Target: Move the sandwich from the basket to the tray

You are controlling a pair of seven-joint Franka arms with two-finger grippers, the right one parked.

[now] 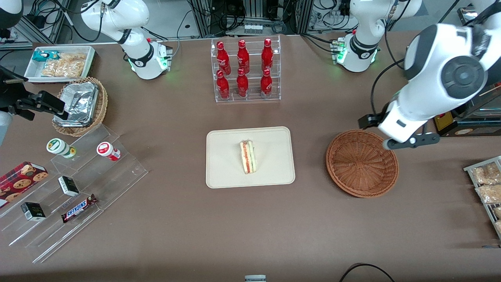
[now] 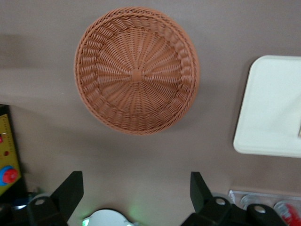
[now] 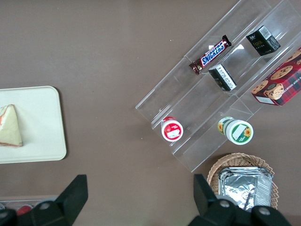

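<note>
The sandwich (image 1: 248, 156) lies on the cream tray (image 1: 227, 172) in the middle of the table, filling edge up; it also shows in the right wrist view (image 3: 10, 126) on the tray (image 3: 42, 117). The reddish-brown wicker basket (image 1: 362, 162) sits beside the tray toward the working arm's end and holds nothing. My left gripper (image 1: 372, 120) hangs above the table just farther from the front camera than the basket. In the left wrist view the gripper (image 2: 135, 179) is open and empty, with the basket (image 2: 136, 70) and a part of the tray (image 2: 273, 108) below it.
A clear rack of red bottles (image 1: 246, 70) stands farther back than the tray. A stepped acrylic display (image 1: 70, 184) with snacks, a tan basket of foil containers (image 1: 82, 103) and a white bin (image 1: 60, 62) lie toward the parked arm's end. Snack packets (image 1: 487, 184) lie at the working arm's end.
</note>
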